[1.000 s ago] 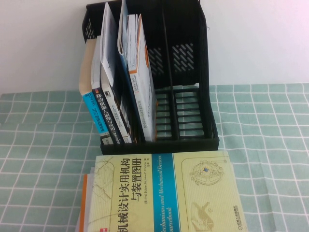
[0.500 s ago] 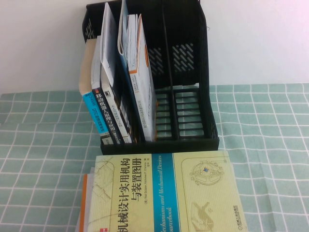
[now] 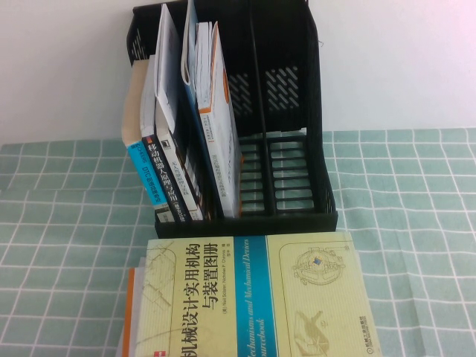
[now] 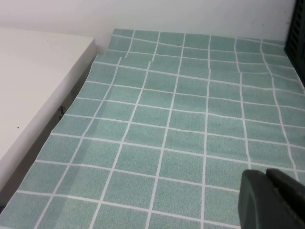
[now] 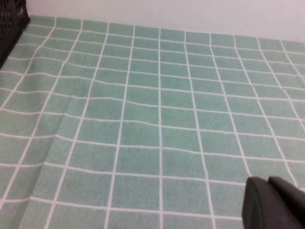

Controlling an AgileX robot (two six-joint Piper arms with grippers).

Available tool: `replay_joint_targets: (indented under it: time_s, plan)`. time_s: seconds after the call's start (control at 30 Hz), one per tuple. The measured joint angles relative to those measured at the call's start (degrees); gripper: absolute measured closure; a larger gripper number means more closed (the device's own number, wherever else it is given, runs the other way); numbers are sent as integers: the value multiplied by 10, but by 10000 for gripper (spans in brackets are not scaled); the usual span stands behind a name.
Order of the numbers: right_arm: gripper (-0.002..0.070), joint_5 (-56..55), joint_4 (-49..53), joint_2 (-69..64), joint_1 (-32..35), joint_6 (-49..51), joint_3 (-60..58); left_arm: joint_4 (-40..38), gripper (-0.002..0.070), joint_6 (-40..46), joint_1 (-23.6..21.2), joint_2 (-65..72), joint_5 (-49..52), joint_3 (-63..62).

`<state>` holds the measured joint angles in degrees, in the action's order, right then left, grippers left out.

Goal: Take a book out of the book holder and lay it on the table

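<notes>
The big book already lies flat on the tabletop, in front of the book holder.

The book (image 3: 253, 297), with its pale yellow cover up, rests on the tabletop (image 3: 416, 223) just before the black book holder (image 3: 297, 111), partly on top of an orange-edged book (image 3: 131, 312); several thinner books (image 3: 175, 163) stand in the holder's left compartments. It looks thick and heavy, stiff as a block but with a smooth cover that may slip, so I would take it by the spine side or one long edge, with a deep pinch. The left end effector (image 4: 274, 200) hangs over bare green cloth to the left of the holder, clenched on nothing. The right end effector (image 5: 274, 202) hangs over cloth on the other side, clenched on nothing.
</notes>
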<state>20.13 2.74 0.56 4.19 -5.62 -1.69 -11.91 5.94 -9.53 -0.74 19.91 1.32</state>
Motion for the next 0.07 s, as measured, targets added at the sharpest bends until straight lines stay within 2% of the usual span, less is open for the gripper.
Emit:
replay_joint_targets:
  time_s: [0.07]
  plan:
    - [678, 0, 0, 0, 0, 0, 0, 0, 678, 0, 0, 0, 0, 0]
